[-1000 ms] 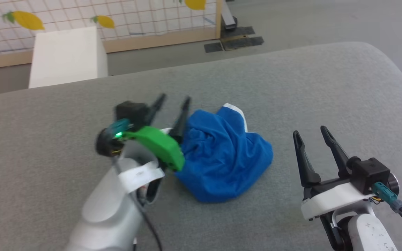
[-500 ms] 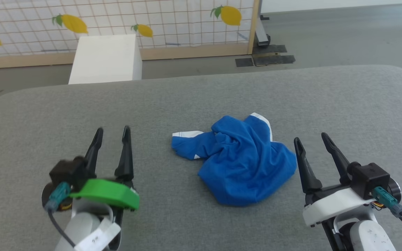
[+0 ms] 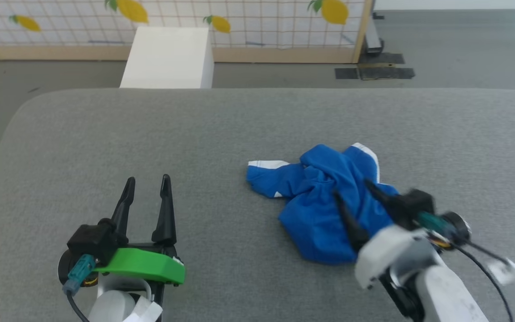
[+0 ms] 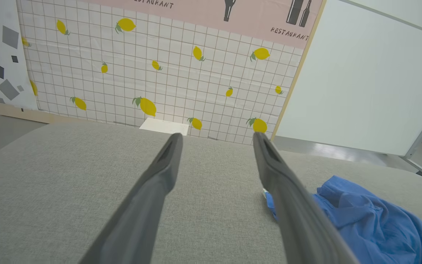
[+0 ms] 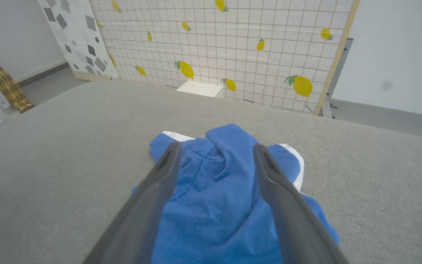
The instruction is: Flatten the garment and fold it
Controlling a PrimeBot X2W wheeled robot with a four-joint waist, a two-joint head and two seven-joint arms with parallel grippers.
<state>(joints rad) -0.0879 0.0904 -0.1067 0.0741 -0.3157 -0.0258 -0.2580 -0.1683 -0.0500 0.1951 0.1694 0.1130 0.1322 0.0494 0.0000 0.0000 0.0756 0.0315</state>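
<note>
The garment (image 3: 315, 197) is a crumpled heap of bright blue shorts with white stripe edges, lying right of centre on the grey padded table (image 3: 221, 129). Its print and label are hidden in the folds. My right gripper (image 3: 351, 188) hovers over the heap's near right part, open, fingers spread above the cloth; in the right wrist view the garment (image 5: 218, 183) lies between and beyond the fingers (image 5: 159, 183). My left gripper (image 3: 148, 181) rests open near the table's front left, well clear of the cloth; the garment (image 4: 361, 220) shows at the lower right of the left wrist view.
A white box (image 3: 168, 58) stands on the floor behind the table, before a lemon-patterned grid wall (image 3: 239, 18). Yellow plaid cloth (image 5: 2, 84) lies off the table's left in the right wrist view. Bare grey table surface stretches on the left and behind the garment.
My right gripper has moved left and forward over the garment. My left arm pulled back from the cloth a second ago and now rests at the front left. The camera has panned.
</note>
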